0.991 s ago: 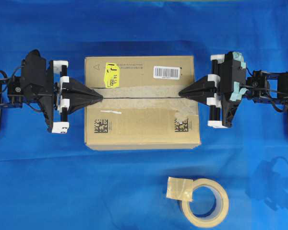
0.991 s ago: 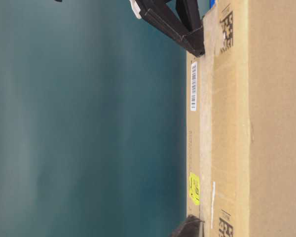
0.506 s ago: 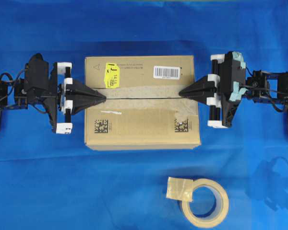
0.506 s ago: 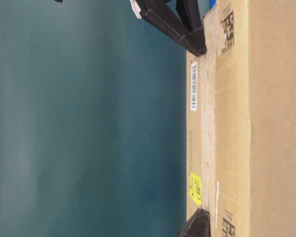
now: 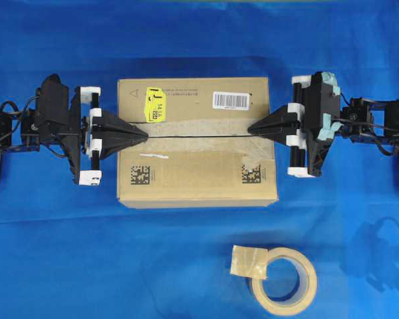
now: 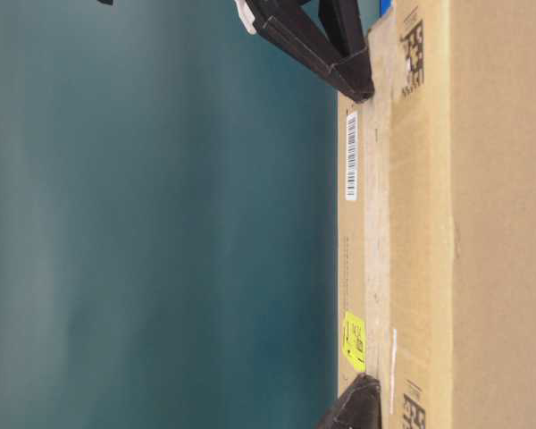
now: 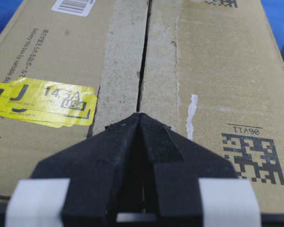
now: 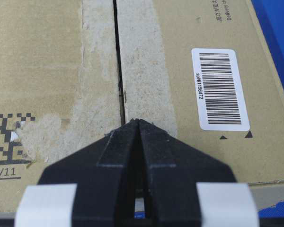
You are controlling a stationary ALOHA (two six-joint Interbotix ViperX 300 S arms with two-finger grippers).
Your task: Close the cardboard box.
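The cardboard box (image 5: 196,166) lies mid-table with its top flaps down and meeting along a dark middle seam. It bears a yellow sticker (image 5: 154,105), a barcode label (image 5: 231,100) and square data codes. My left gripper (image 5: 144,133) is shut and empty, its tip over the seam's left end, seen close in the left wrist view (image 7: 140,115). My right gripper (image 5: 251,129) is shut and empty, its tip over the seam's right end, seen in the right wrist view (image 8: 136,121). The table-level view shows both tips at the box top (image 6: 429,223).
A beige tape roll (image 5: 284,280) with a loose end lies on the blue cloth (image 5: 86,252) in front of the box, to the right. Both arms reach in from the table's left and right sides.
My left gripper has moved a little to the right, so its tip now lies further over the box top. My right gripper and the box have not moved.
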